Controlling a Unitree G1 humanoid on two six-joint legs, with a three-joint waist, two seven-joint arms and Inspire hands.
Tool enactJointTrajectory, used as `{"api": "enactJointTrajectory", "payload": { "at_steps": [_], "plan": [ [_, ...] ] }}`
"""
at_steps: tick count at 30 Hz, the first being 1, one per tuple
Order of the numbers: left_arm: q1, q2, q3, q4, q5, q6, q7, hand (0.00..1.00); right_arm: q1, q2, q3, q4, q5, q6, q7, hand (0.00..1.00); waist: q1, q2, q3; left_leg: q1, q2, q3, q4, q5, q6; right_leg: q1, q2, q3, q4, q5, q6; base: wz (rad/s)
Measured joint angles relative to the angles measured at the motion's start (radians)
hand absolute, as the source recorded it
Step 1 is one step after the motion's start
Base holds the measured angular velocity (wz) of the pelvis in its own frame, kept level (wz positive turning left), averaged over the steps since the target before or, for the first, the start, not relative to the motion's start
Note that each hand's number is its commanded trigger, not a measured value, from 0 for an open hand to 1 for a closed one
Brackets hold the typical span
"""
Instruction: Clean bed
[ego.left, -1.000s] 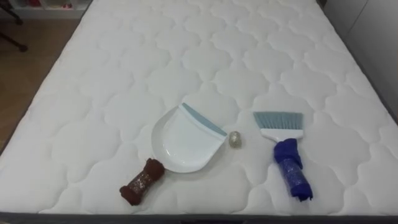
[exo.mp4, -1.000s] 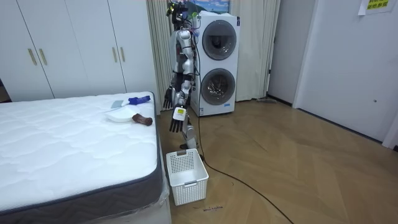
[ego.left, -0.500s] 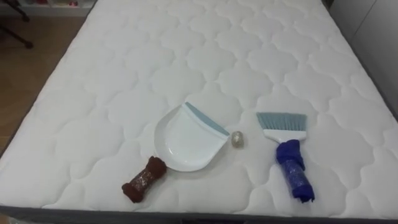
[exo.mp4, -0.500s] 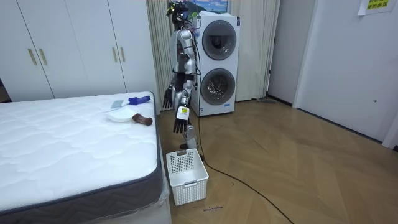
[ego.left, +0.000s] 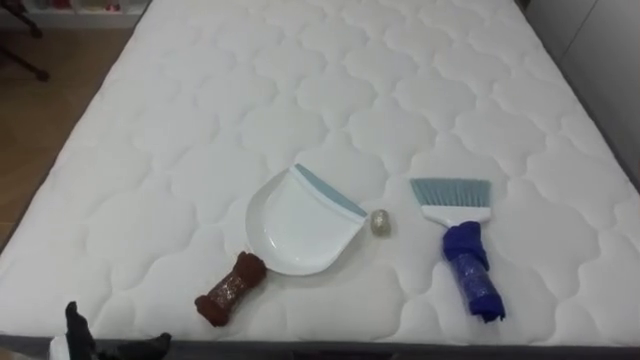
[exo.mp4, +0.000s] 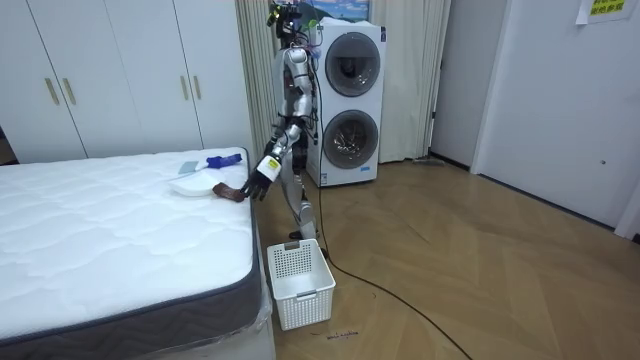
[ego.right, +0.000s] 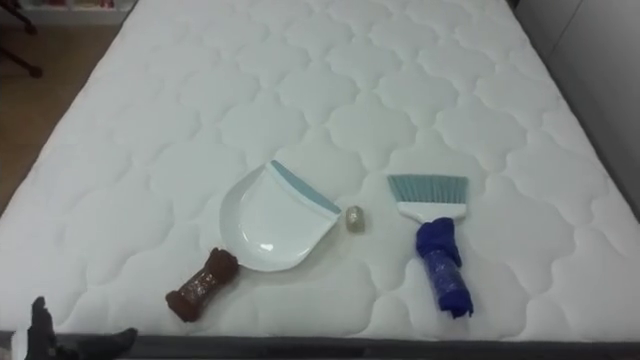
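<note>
The left hand (ego.left: 76, 330) peeks in at 7 o'clock. Its fingers seem spread apart and hold nothing, though little of it shows. On the bed (ego.left: 250, 100) lies the dustpan (ego.left: 300, 225). Its brown handle (ego.left: 228, 290) points to 7 o'clock, so it is easy to grab. A little scrap (ego.left: 379, 223) sits at its 3 o'clock, by the pan's mouth. The brush (ego.left: 455, 235) lies farther toward 3 o'clock, ready for sweeping.

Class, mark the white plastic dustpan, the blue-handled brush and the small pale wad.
white plastic dustpan (ego.left: 295, 232), left eye view, pan's middle.
blue-handled brush (ego.left: 468, 270), left eye view, wrapped handle.
small pale wad (ego.left: 379, 223), left eye view, centre.
</note>
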Motion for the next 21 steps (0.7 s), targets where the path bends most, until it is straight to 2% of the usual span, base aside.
{"api": "enactJointTrajectory", "payload": {
  "at_steps": [3, 7, 12, 14, 21],
  "plan": [
    [0.0, 0.006, -0.036, -0.066, 0.013, -0.012, 0.018, 0.0, -0.001, -0.001, 0.001, 0.0, 0.002, 0.0, 0.0, 0.0, 0.001, 0.001, 0.001, -0.003, 0.0, -0.001, 0.002, 0.0, 0.0, -0.001, 0.0, 0.001, 0.0, 0.0, 0.0, 0.0],
    [-0.008, 0.014, -0.071, -0.079, 0.016, -0.031, 0.039, 0.0, -0.002, -0.004, 0.0, -0.001, 0.007, -0.001, 0.005, 0.0, -0.015, 0.004, 0.0002, -0.002, 0.0, -0.002, 0.002, 0.0, 0.0, 0.009, 0.0, 0.001, 0.0, 0.0, 0.0, 0.0],
    [-0.008, 0.015, -0.072, -0.115, 0.027, -0.032, 0.046, 0.0, -0.004, -0.004, 0.001, -0.008, 0.004, -0.001, 0.011, 0.0, -0.024, 0.002, 0.0, -0.012, 0.001, 0.0, 0.004, 0.0, 0.0, -0.012, 0.0, 0.002, 0.004, 0.0, 0.0, 0.0],
    [-0.013, 0.016, -0.073, -0.12, 0.032, -0.046, 0.061, 0.0, -0.003, -0.005, 0.002, -0.018, 0.003, 0.0, 0.012, 0.0, -0.024, 0.001, -0.0003, -0.024, 0.001, 0.0, 0.007, 0.0, 0.0, -0.026, 0.0, 0.002, 0.009, 0.0, 0.0, 0.0],
    [-0.081, 0.026, -0.114, -0.094, 0.032, -0.054, 0.084, 0.0, -0.028, -0.011, 0.039, -0.03, -0.008, 0.001, 0.012, 0.0, -0.022, 0.0, 0.0025, -0.074, 0.003, 0.002, 0.023, 0.0, 0.0, -0.08, -0.002, 0.008, 0.029, 0.0, 0.0, -0.01]
  ]
}}
